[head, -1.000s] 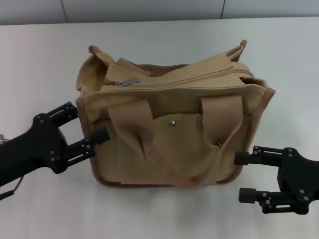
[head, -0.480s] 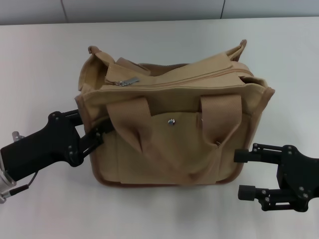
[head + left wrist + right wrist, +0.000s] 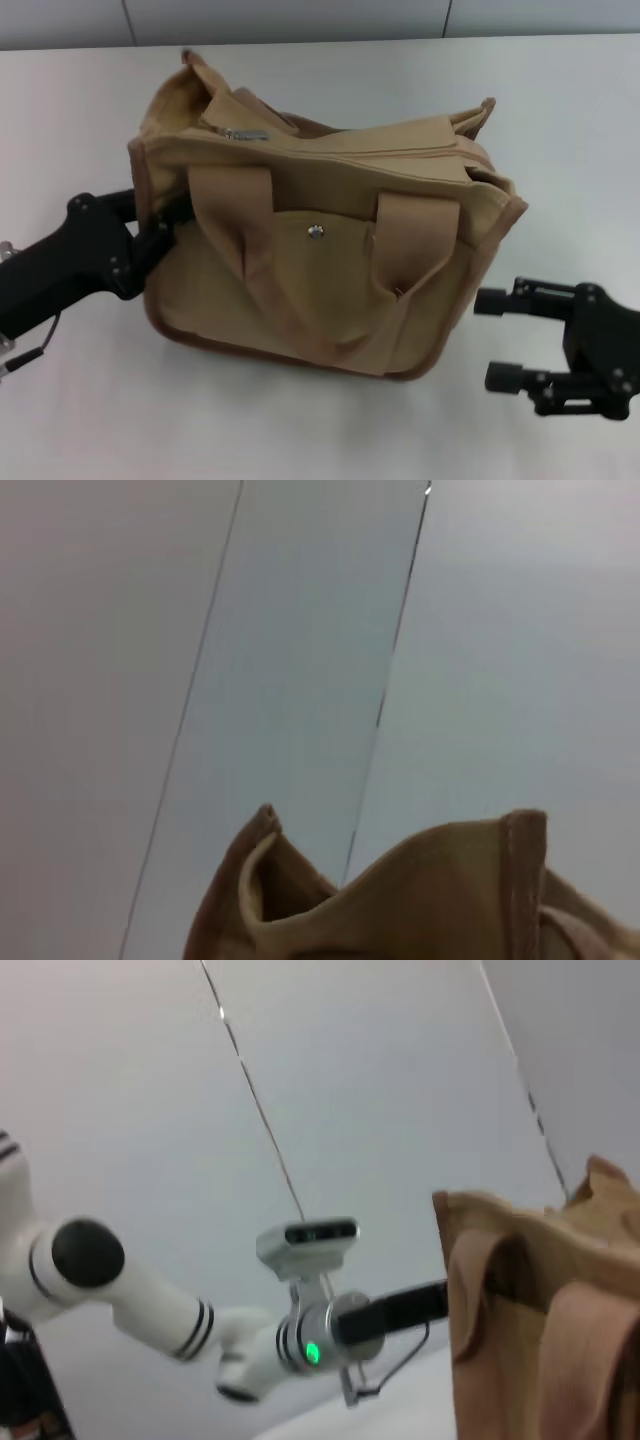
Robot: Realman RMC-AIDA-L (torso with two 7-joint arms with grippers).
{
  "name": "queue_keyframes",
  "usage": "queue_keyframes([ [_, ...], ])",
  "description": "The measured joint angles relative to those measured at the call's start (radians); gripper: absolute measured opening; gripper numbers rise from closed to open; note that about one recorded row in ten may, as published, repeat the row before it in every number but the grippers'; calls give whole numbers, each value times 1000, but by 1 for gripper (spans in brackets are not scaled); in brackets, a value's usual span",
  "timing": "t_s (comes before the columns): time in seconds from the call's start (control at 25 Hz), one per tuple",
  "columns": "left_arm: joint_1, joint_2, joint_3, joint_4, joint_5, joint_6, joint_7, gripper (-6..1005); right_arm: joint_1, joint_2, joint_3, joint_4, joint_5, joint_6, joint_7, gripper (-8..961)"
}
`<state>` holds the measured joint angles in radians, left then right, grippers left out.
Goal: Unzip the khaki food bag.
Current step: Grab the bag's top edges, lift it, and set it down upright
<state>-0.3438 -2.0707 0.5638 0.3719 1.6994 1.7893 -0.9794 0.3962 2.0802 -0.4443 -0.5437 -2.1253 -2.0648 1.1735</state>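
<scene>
The khaki food bag [image 3: 320,260] stands on the white table, turned slightly, front pocket and silver snap [image 3: 316,232] facing me. Its top zipper looks closed, with the metal pull [image 3: 245,133] at the left end. My left gripper [image 3: 152,222] is at the bag's left end, its fingers closed on the brown-piped side edge. My right gripper [image 3: 495,340] is open and empty, just right of the bag's lower right corner and apart from it. The bag's fabric also shows in the left wrist view [image 3: 430,900] and the right wrist view [image 3: 540,1310].
The white table [image 3: 90,420] reaches to a grey wall with a panel seam [image 3: 128,20] at the back. The right wrist view shows my left arm [image 3: 300,1330] beyond the bag.
My left gripper moved in and closed on the bag's left edge. The bag has shifted left and back and turned a little. The right gripper has barely moved.
</scene>
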Motion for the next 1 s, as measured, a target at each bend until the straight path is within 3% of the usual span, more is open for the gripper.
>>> queue_keyframes([
  [0.12, -3, 0, -1, 20, -8, 31, -11, 108, -11, -2, 0, 0, 51, -22, 0, 779],
  [0.32, -13, -3, 8, 107, -65, 101, -61, 101, -52, -9, 1, -4, 272, -56, 12, 779],
  [0.48, -41, -2, 17, 166, -77, 128, -102, 98, -61, -22, 17, -24, 478, 16, 103, 779],
  [0.6, -56, -2, 51, 202, -78, 139, -114, 96, -29, -27, 6, -114, 501, 83, 137, 779],
  [0.76, -68, -2, 73, 228, -85, 143, -135, 94, 49, -22, -83, -302, 404, 123, 196, 780],
  [0.8, -71, -2, 81, 231, -91, 144, -141, 94, 82, -18, -157, -374, 374, 124, 246, 780],
  [0.84, -74, -2, 88, 234, -97, 145, -144, 94, 82, -18, -157, -374, 374, 124, 246, 780],
  [1.0, -80, -2, 117, 246, -118, 152, -149, 94, 119, 1, -365, -521, 337, 190, 308, 780],
])
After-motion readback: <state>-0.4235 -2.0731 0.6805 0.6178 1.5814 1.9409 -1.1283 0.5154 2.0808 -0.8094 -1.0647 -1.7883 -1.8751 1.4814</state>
